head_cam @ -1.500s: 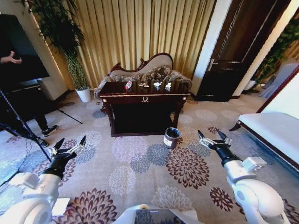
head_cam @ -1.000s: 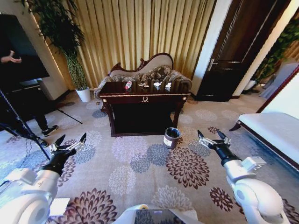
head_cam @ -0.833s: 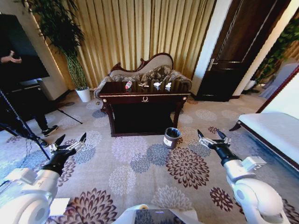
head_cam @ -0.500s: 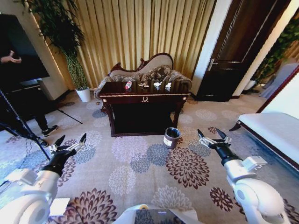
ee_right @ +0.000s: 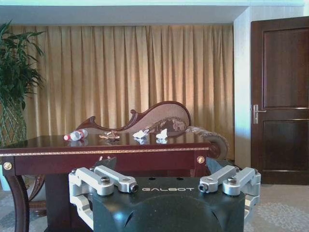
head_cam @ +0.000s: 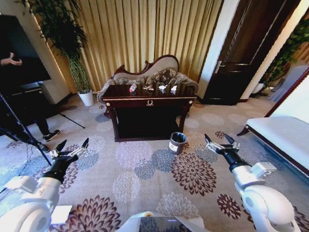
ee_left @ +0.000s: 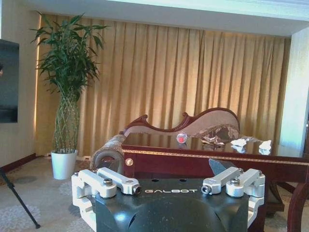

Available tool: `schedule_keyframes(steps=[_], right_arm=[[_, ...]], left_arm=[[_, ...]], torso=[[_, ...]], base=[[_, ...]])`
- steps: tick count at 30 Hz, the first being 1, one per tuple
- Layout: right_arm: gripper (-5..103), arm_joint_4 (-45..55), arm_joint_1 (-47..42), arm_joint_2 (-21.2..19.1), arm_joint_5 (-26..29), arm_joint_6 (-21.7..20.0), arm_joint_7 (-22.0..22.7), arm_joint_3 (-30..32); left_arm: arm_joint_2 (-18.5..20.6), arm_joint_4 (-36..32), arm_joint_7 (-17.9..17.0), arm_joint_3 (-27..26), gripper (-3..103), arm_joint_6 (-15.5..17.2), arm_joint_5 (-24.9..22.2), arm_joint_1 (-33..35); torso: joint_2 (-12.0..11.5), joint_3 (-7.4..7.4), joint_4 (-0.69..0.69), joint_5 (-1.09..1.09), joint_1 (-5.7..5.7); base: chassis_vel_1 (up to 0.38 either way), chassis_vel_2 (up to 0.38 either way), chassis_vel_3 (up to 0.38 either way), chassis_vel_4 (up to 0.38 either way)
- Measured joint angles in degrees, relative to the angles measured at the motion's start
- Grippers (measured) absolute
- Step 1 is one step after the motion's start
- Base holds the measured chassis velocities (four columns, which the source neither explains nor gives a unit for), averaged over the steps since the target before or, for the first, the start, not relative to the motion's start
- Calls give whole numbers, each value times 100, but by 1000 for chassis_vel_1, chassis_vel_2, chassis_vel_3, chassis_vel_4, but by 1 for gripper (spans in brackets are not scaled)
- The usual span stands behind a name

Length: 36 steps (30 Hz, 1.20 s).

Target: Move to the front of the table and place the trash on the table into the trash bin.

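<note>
You've got the left gripper (head_cam: 72,148) and right gripper (head_cam: 220,141) both spread wide above the carpet; the trash (head_cam: 133,88), seemingly four pieces, lies in a row across the table (head_cam: 149,102) top's middle, the trash bin (head_cam: 177,143) by its right front leg

one bottle (head_cam: 133,88), two paper wads (head_cam: 162,88), one tan scrap (head_cam: 148,88), one bin (head_cam: 177,142).
</note>
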Motion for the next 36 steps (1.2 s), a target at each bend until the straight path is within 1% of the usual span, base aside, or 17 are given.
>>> schedule_keyframes(steps=[7, 12, 15, 19, 20, 23, 26, 31, 33, 36], right_arm=[[100, 0, -12, -1, -1, 6, 0, 4], [100, 1, -9, 0, -1, 12, -2, 3], [100, 1, -8, 6, -2, 15, -3, 0], [100, 7, -11, 11, -2, 20, -6, -1], [100, 12, -13, 12, -2, 21, -7, -1], [100, 13, -16, 13, -1, 22, -8, -1], [100, 28, -22, 14, -2, 24, -10, 0], [100, 35, -20, 19, -1, 26, -12, -5], [100, 42, -19, 23, -1, 26, -14, -11], [100, 45, -19, 27, -2, 26, -14, -17]], left_arm=[[-16, 0, 20, 6, 100, -8, 14, 3], [-31, 0, 29, 2, 100, -15, 22, 17], [-39, 0, 49, -20, 100, -26, 23, 35], [-49, 1, 62, -39, 100, -39, 25, 47], [-53, 1, 65, -42, 100, -42, 26, 48], [-55, 0, 70, -43, 100, -44, 27, 49], [-59, 0, 76, -48, 100, -53, 27, 51], [-87, 0, 101, -67, 100, -109, 28, 82], [-100, 0, 115, -76, 100, -135, 32, 105], [-110, 0, 128, -86, 100, -146, 33, 121]], torso=[[0, 0, 1, 0, 0], [-1, 1, 2, 1, 1], [-2, 2, 0, 3, 4], [-1, 1, 0, -4, 3], [-2, 1, 3, -2, 3], [-2, 2, 2, 3, 3], [-1, 0, -1, -2, 2], [-1, 0, 0, 2, 1], [0, 0, 2, -1, -1], [-1, 1, 2, 1, 0]], base=[[-161, 132, 138, -123], [-231, 234, 217, -215], [-254, 215, 250, -262], [-241, 242, 236, -248], [-163, 246, 178, -251], [-180, 259, 172, -237], [-221, 208, 200, -218], [-208, 211, 221, -197], [-239, 233, 263, -215], [-237, 222, 245, -221]])
